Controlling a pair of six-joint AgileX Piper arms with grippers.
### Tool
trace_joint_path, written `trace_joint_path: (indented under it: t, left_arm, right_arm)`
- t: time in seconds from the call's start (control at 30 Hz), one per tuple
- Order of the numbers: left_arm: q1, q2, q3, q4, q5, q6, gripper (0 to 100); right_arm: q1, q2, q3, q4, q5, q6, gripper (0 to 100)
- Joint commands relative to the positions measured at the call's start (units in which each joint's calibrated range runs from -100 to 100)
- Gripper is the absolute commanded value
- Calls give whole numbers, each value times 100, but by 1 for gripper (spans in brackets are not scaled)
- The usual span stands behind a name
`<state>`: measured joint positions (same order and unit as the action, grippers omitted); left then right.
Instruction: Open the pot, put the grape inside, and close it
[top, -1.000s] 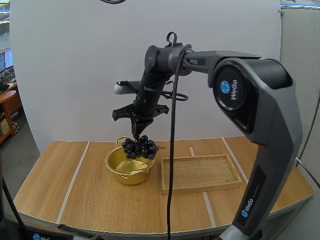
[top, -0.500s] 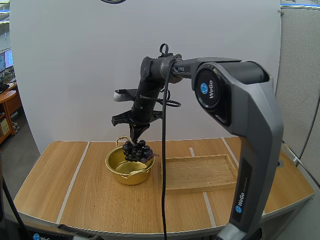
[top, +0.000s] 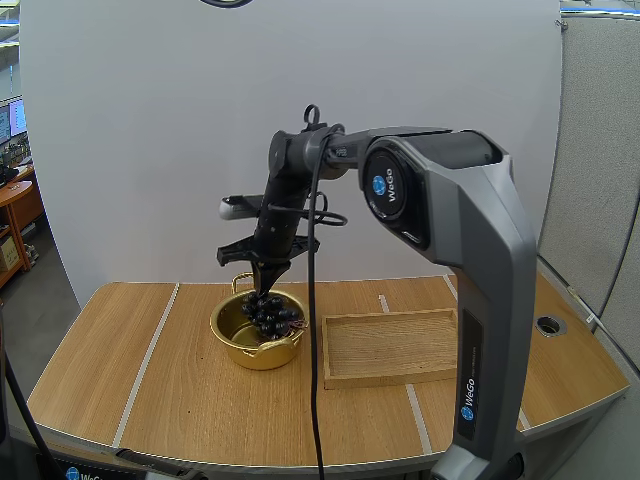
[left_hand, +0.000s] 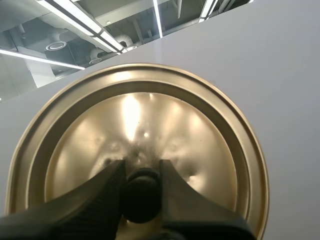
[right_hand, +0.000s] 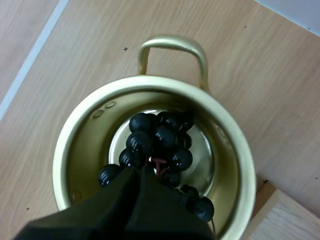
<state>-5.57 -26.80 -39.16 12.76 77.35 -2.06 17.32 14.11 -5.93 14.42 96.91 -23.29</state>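
A gold pot (top: 226, 334) stands open on the wooden table, left of centre. My right gripper (top: 263, 284) hangs just above it, shut on the stem of a dark grape bunch (top: 269, 312) that reaches down inside the pot. From the right wrist, the grapes (right_hand: 157, 140) hang within the pot's rim (right_hand: 75, 135), just above its bottom, under my right gripper (right_hand: 141, 172). My left gripper (left_hand: 141, 167) is shut on the black knob (left_hand: 142, 197) of the gold lid (left_hand: 145, 120), held up against the white wall.
A shallow wooden tray (top: 395, 345) lies just right of the pot, its corner (right_hand: 280, 215) close to the pot's rim. One pot handle (right_hand: 172, 47) points away from the tray. Bare tabletop stretches to the left and front.
My right gripper has moved left and down with the grapes. The bunch has gone from beside the rim, above the pot, to inside it.
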Motion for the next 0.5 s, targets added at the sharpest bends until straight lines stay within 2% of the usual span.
trace_joint_path:
  t: [0.0,0.47]
  left_arm:
    - [-26,-21,-29,44,-240,-48,0]
    - [-26,-21,-29,44,-240,-48,0]
  right_arm:
    - [67,129,-67,28,14,-57,0]
    - [67,209,-67,-142,-66,-57,0]
